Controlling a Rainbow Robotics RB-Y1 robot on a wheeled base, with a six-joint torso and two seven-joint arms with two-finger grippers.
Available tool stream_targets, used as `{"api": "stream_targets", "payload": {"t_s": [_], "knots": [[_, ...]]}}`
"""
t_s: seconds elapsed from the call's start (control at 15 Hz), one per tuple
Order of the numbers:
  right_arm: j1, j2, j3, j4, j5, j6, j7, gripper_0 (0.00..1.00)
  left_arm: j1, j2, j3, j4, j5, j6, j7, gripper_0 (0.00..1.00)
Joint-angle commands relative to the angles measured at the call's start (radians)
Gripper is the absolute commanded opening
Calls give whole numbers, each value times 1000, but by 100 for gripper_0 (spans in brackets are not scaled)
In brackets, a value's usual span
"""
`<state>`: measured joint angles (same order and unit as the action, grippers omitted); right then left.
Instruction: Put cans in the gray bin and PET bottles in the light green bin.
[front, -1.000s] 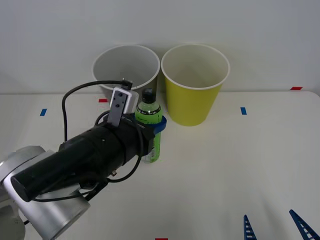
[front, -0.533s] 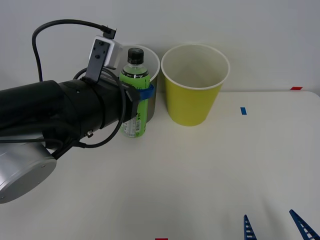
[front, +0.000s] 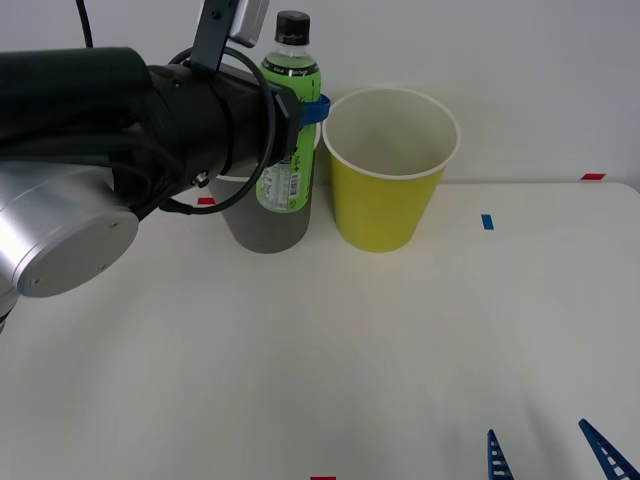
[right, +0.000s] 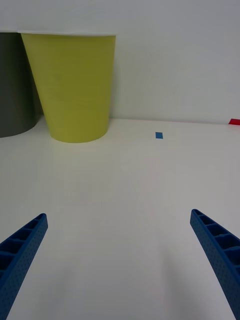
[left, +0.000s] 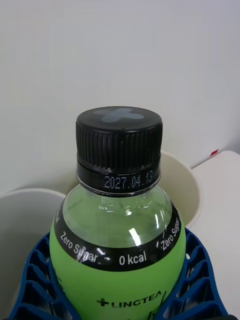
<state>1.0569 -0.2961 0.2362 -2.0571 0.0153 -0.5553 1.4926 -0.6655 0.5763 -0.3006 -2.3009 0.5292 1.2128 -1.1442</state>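
Green-labelled bottle (front: 289, 120) with black cap is clamped upright in the left gripper (front: 296, 112), blue fingers wrapped round its upper body; it hangs in the air, clear of the table (front: 400, 350). From the front it sits in front of and above the gray bin (front: 266, 225), just beside the rim of the green bin (front: 388, 170) but not yet over that bin's mouth. Left wrist view shows the cap with both bin rims behind it, one to each side, so the bottle looks to be roughly between the two bins. Right gripper (front: 545, 452) rests low at the near edge of the table, fingers spread and holding nothing, well apart from the bins. Progress, as a judgement: pick-up and lift are done; carrying across to the green bin and letting go are left. No cans visible on the table. Visible part of the green bin's inside looks bare, nothing dropped there yet as far as can be seen; the gray bin's inside is hidden behind the arm
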Motion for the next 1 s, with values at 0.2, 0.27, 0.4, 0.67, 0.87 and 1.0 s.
{"api": "stream_targets", "payload": {"t_s": [0.2, 0.27, 0.4, 0.67, 0.87, 1.0], "knots": [[0, 0, 0, 0, 0, 0, 0, 100, -195, -79, -2, 193, 71, -4, -9, 0], [0, 0, 0, 0, 0, 0, 0, 100, -246, -98, -2, 252, 95, -6, -15, 0], [0, 0, 0, 0, 0, 0, 0, 100, -327, -136, -3, 357, 115, -9, -29, 0], [0, 0, 0, 0, 0, 0, 0, 100, -414, -200, -75, 526, 75, -118, -62, 0], [0, 0, 0, 0, 0, 0, 0, 100, -417, -234, -143, 569, -20, -208, -68, 0], [0, 0, 0, 0, 0, 0, 0, 100, -417, -274, -146, 621, -52, -274, -71, 0]]}}
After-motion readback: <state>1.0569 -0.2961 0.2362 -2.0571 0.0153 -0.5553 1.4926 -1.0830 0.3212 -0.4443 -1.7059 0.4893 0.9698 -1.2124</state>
